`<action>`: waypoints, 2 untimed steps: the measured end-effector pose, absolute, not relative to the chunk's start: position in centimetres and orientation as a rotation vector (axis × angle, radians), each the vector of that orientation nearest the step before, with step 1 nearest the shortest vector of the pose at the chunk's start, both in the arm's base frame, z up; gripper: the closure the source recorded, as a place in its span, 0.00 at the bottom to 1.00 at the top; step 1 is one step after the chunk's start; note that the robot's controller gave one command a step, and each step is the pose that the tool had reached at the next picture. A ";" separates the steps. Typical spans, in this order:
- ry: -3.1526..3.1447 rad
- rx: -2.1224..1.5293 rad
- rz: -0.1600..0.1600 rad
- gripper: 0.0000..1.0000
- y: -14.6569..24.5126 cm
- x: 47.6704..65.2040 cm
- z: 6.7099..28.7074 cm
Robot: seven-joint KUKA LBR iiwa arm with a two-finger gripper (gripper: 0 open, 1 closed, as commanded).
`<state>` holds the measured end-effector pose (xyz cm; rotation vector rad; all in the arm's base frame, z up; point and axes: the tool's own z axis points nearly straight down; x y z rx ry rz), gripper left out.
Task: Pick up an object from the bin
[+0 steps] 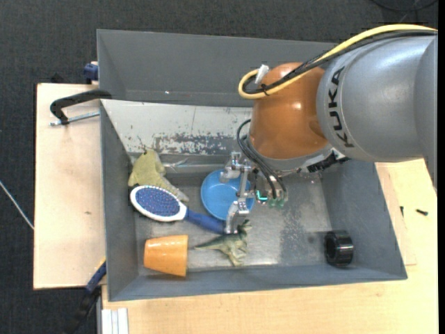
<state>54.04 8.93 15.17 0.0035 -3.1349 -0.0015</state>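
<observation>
Six things by the claw: blue bowl [217,197] under its left side, green toy dinosaur [231,246] just below, hairbrush [158,203], yellow-green plush toy and orange cup [167,255] further left, black cap [338,248] well apart on the right.
Claw [243,199]: hangs at the bowl's right rim; wide or narrow, I cannot tell.
Handling: the bowl seems light, stiff plastic, smooth and maybe slippery; best to take it by the rim.
Hidden: the orange wrist cover [285,117] hides the claw's upper part, and the claw covers the bowl's right edge.

Small round blue bowl [217,197], upright, middle of the bin [306,228]
</observation>
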 end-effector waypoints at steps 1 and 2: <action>-3.149 -0.105 -0.005 0.00 6.6 54.9 8.4; -3.126 -0.101 0.001 1.00 6.5 54.4 8.2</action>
